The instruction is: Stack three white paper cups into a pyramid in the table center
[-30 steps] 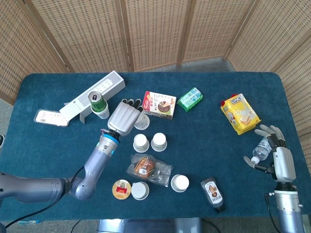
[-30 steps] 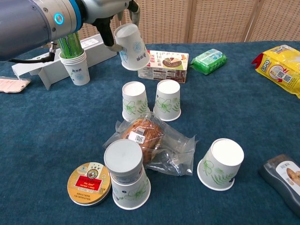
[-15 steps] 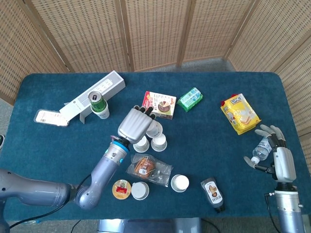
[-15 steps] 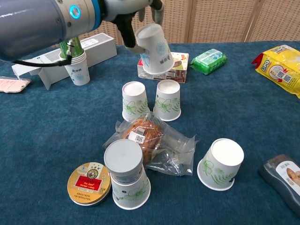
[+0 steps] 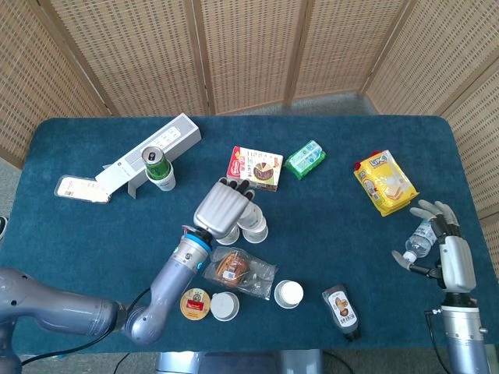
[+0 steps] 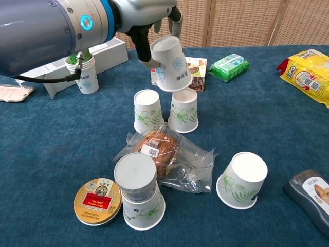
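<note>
Two inverted white paper cups stand side by side near the middle of the blue bench: the left base cup and the right base cup, their rims close together or just touching. The left robot hand grasps a third white cup, the held cup, mouth downward and tilted. In the chest view this cup hangs directly above the two base cups, its lower rim very near the top of the right one; whether it touches cannot be told. In the head view the left robot hand covers only part of the group.

The right robot hand sits at the right edge of the bench, its digits spread around a small water bottle; whether it actually grips the bottle cannot be told.

Other items on the bench: a wrapped pastry just in front of the base cups, a further inverted cup to its right, a cup capped with a grey lid, a round tin, a snack box, a green packet, a yellow bag, and a green can standing in a cup.
</note>
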